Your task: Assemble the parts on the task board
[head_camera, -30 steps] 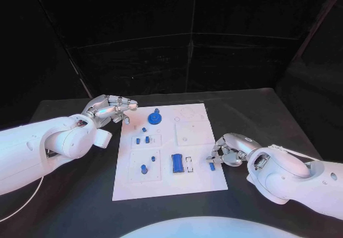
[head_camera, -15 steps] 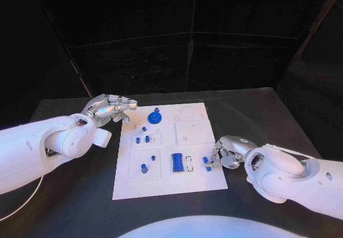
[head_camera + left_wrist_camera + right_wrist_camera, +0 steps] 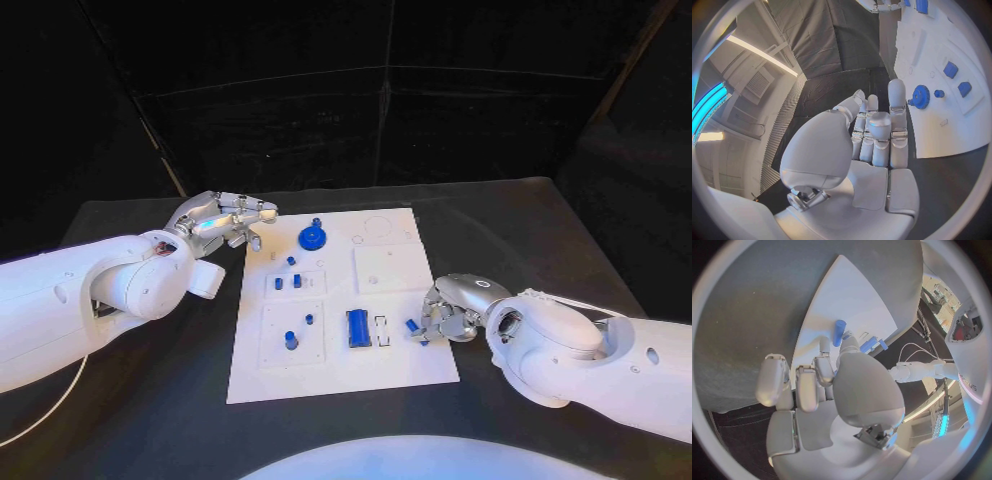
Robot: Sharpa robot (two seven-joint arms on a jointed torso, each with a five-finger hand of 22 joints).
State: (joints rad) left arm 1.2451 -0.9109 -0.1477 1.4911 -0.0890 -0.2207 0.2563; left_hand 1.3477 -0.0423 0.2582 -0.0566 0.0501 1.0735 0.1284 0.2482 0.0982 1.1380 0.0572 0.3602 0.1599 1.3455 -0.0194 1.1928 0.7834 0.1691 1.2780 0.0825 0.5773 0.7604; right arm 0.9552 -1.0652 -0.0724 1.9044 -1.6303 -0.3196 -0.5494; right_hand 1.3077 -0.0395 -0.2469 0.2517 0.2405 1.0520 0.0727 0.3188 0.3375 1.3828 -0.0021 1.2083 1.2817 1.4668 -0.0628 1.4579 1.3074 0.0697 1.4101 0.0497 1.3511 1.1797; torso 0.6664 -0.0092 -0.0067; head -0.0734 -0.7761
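Observation:
The white task board (image 3: 404, 290) lies mid-table with a blue gear (image 3: 312, 237), a blue block (image 3: 356, 328) and several small blue parts standing in it. My right hand (image 3: 450, 312) hovers over the board's right edge, just right of the block. It pinches a small blue peg (image 3: 413, 327) between thumb and fingertip, and the right wrist view shows this peg (image 3: 839, 332) over the board (image 3: 848, 295). My left hand (image 3: 224, 215) floats off the board's far left corner, holding nothing. In the left wrist view one finger is curled in and the others lie nearly straight, near the gear (image 3: 920, 96).
Black table (image 3: 534, 230) surrounds the board on all sides. A small white slot frame (image 3: 382, 331) sits between the blue block and my right hand. Two blue parts (image 3: 289, 282) stand in the board's left column, two more (image 3: 297, 332) nearer me.
My right hand has shifted left over the board's edge toward the blue block, carrying the small peg with it. The left hand has stayed put.

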